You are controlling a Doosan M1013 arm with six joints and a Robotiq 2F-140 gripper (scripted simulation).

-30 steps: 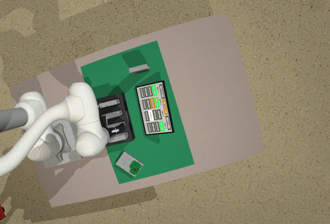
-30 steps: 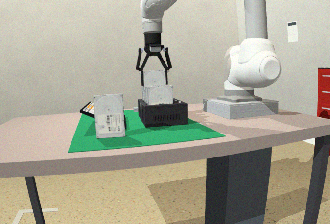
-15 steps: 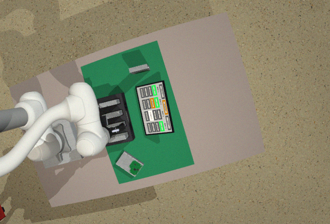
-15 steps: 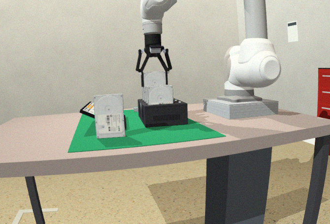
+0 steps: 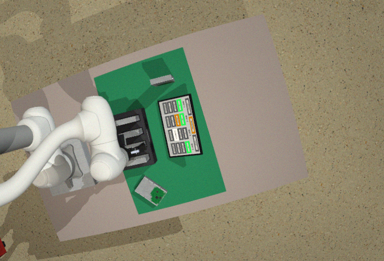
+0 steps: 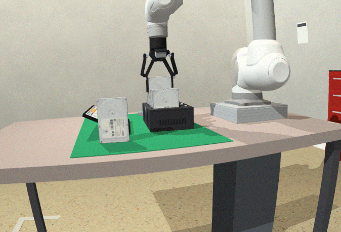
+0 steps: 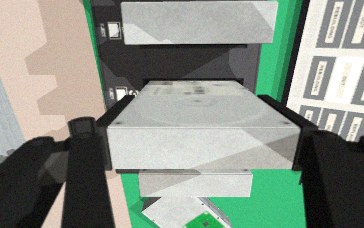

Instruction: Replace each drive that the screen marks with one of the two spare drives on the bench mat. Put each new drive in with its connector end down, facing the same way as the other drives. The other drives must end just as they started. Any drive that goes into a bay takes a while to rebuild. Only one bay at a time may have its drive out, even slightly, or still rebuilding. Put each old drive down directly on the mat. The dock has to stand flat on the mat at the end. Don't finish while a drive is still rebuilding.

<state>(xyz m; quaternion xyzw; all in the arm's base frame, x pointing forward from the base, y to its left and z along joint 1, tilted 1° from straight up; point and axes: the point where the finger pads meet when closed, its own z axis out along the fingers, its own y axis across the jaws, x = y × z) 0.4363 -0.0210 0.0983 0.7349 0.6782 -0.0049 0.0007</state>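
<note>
A hard drive (image 7: 202, 131) is clamped by its two narrow side edges between the fingers of the gripper (image 6: 159, 71), directly beneath the wrist. It is held upright above the black dock (image 6: 168, 117), higher than the neighbouring docked drive (image 6: 165, 98), over the green mat (image 6: 160, 139).
</note>
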